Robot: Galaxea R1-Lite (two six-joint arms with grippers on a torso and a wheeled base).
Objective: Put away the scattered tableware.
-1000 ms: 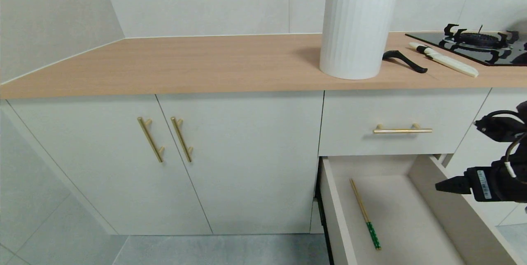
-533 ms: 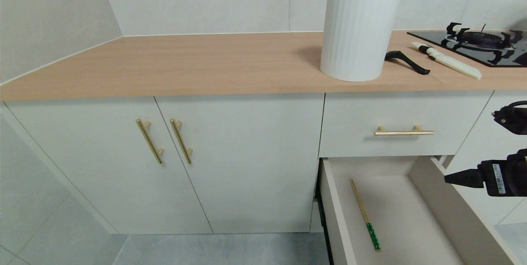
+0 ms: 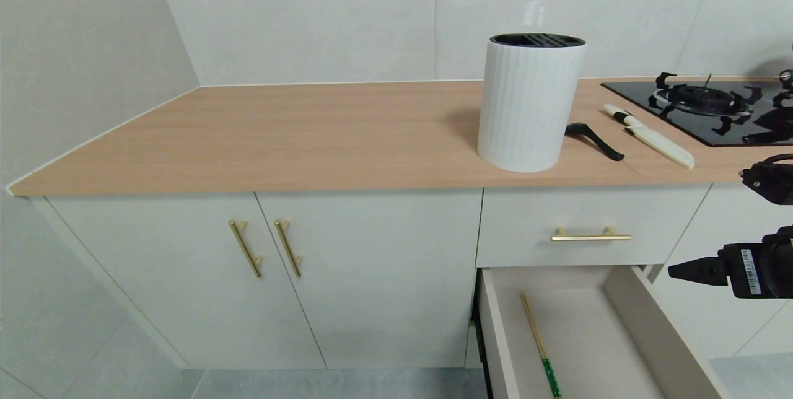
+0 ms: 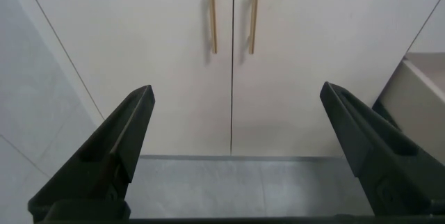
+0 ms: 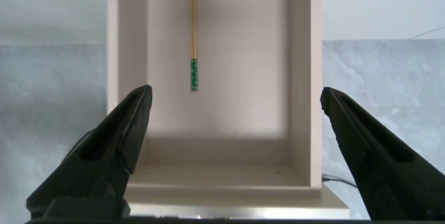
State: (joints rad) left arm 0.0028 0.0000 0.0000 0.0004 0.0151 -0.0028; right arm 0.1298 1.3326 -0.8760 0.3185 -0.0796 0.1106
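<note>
A bamboo chopstick with a green end (image 3: 539,346) (image 5: 193,43) lies inside the open lower drawer (image 3: 650,337) (image 5: 303,78), near its left wall. On the wooden counter (image 3: 310,132), a black-handled utensil (image 3: 593,140) and a white knife (image 3: 649,136) lie to the right of a white ribbed knife block (image 3: 530,105). My right gripper (image 5: 236,93) (image 3: 681,271) hangs open and holds nothing, above and to the right of the drawer. My left gripper (image 4: 236,92) is open with nothing in it, low in front of the two cabinet doors (image 4: 233,57).
A black gas hob (image 3: 712,105) sits at the counter's far right. The upper drawer (image 3: 590,236) with its gold handle is closed. Gold handles (image 3: 266,248) stick out from the cabinet doors. Grey tiled floor (image 4: 236,182) lies below, and a wall bounds the left.
The whole head view has shifted, so the counter and drawers sit lower in it: the camera moved. My right gripper drew slightly to the right, off the drawer's side.
</note>
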